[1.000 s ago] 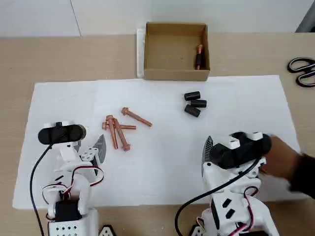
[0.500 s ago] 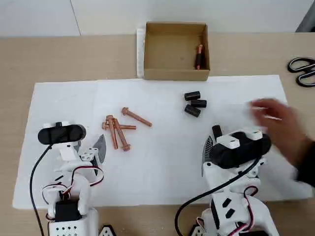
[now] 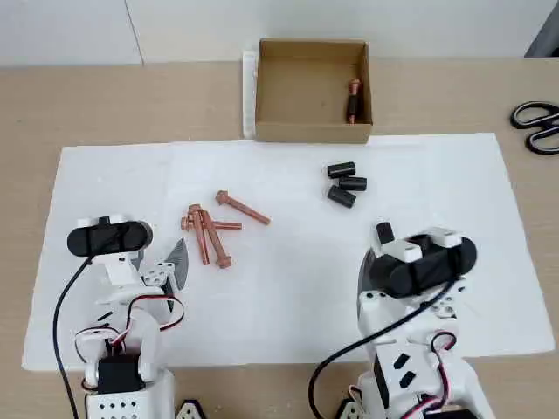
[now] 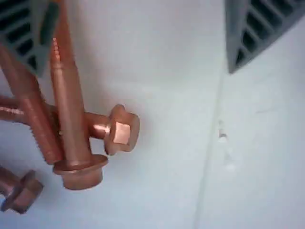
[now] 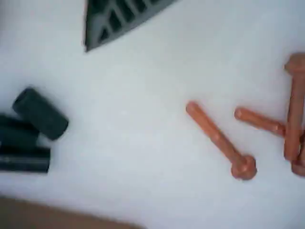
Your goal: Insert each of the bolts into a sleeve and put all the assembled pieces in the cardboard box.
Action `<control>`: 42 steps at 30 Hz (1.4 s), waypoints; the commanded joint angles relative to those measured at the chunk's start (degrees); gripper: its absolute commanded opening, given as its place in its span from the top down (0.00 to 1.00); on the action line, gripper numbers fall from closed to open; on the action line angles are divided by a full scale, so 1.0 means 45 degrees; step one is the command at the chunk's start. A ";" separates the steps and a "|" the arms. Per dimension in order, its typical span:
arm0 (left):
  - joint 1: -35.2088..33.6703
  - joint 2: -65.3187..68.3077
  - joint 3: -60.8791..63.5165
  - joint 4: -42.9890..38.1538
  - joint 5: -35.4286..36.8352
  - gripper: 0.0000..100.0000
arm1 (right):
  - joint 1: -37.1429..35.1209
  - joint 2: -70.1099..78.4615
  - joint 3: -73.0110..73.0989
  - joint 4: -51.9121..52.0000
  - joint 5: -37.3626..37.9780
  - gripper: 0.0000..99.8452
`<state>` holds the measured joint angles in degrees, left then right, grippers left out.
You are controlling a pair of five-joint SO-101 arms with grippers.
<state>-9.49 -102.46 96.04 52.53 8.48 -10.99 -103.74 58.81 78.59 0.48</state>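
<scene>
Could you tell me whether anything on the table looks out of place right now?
One black sleeve stands alone right beside the right arm, apart from the other three sleeves grouped on the white sheet. Three bolts lie piled across one another. Scissors lie off the sheet, with no part in this job.

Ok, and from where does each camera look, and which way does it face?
High view: fixed above the table, looking down on white sheet, cardboard box, bolts and sleeves; left arm and right arm show at the bottom edge.
Left wrist view: on the left arm, facing down at the bolts from close; the open left gripper frames them.
Right wrist view: on the right arm, facing the sheet with sleeves and bolts; part of the right gripper shows.
Shared: both wrist views see the bolts.
</scene>
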 commanded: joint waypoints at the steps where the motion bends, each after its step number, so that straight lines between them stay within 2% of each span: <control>1: 0.0020 -0.0020 -0.0029 -0.0274 0.0059 0.76 | -0.0029 -0.0049 -0.0059 0.2022 0.0137 0.79; 17: 0.0020 -0.0020 -0.0029 -0.0274 0.0059 0.76 | 0.0049 -0.0049 -0.0430 0.1729 0.0137 0.79; 22: 0.0020 -0.0020 -0.0029 -0.0274 0.0059 0.76 | 0.0068 -0.0049 -0.1563 -0.0205 0.0156 0.79; 28: 0.0020 -0.0020 -0.0029 -0.0274 0.0059 0.76 | 0.0068 -0.0049 -0.1602 -0.0733 0.0156 0.79; 42: 0.0020 -0.0020 -0.0029 -0.0274 0.0059 0.76 | -0.0010 -0.0049 -0.1504 -0.3741 0.0156 0.79</control>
<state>-9.49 -102.46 96.04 52.53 8.48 -10.99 -103.91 53.98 64.09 0.48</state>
